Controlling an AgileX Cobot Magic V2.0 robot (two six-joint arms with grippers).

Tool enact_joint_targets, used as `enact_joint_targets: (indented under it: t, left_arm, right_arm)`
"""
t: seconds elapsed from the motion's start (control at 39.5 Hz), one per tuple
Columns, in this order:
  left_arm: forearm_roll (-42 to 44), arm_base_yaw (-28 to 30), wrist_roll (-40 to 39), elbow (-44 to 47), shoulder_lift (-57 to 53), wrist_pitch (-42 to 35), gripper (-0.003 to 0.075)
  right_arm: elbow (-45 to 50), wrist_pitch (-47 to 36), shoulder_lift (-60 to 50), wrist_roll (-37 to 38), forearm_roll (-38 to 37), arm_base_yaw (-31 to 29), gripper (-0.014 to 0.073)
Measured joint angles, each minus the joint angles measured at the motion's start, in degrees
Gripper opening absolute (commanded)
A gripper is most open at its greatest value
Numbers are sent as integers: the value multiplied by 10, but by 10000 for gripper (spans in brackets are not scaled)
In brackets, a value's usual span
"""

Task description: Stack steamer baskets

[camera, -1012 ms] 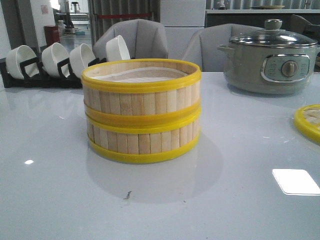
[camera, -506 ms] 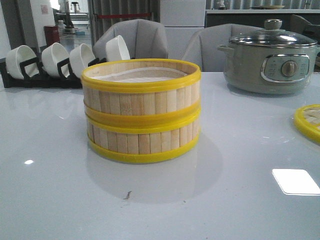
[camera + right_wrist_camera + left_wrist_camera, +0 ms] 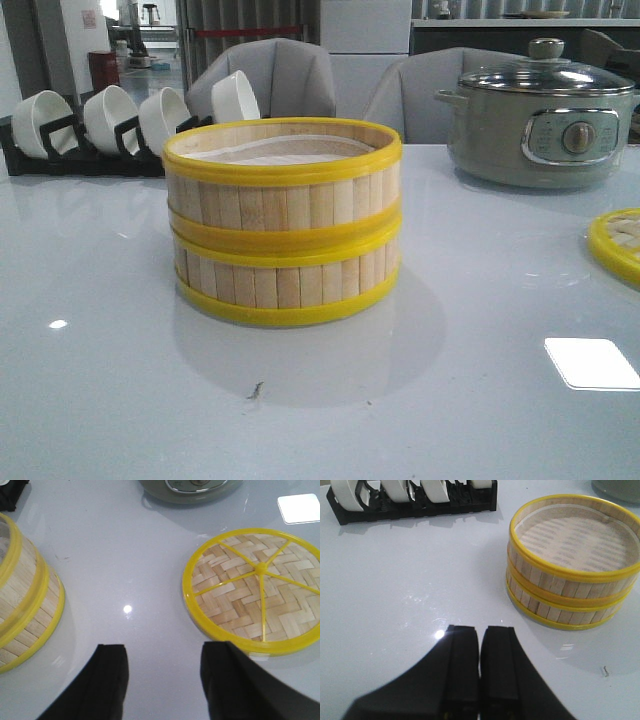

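At the middle of the worktop, the upper steamer basket (image 3: 283, 172) sits squarely on the lower steamer basket (image 3: 288, 284), rims aligned, a pale liner visible inside the upper one. The left gripper (image 3: 480, 670) is clenched on nothing, its fingers pressed together above bare surface beside the stack. The right gripper (image 3: 162, 680) is released, jaws spread, between the stack and the woven lid (image 3: 255, 588) at the right edge. A bowl rack (image 3: 75, 135) occupies the far left corner, an electric pot (image 3: 540, 115) the far right.

Left gripper (image 3: 480, 670) closed and empty, right gripper (image 3: 165, 680) spread wide, both high over the table.
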Motion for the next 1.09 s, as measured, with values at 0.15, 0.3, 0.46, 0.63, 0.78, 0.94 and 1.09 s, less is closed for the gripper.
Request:
enact_joint_targets:
  t: [0.15,0.3,0.46,0.63,0.78,0.94,1.09]
  left_arm:
    - [0,0,-1,44,-10,-53,92]
    - [0,0,-2,65,-10,-69,85]
    - [0,0,-2,71,-10,-72,85]
    - [0,0,-2,71,-10,-77,85]
    - [0,0,-2,71,-10,-83,85]
    - [0,0,-2,71,-10,-83,85]
    - [0,0,-2,71,-10,-83,85]
  right_arm:
    - [0,0,0,0,0,0,444]
    - [0,3,0,0,0,0,444]
    - [0,4,0,0,0,0,444]
    - [0,4,0,0,0,0,322]
    - [0,6,0,0,0,0,83]
    - [0,10,0,0,1,0,55]
    - [0,10,0,0,1,0,56]
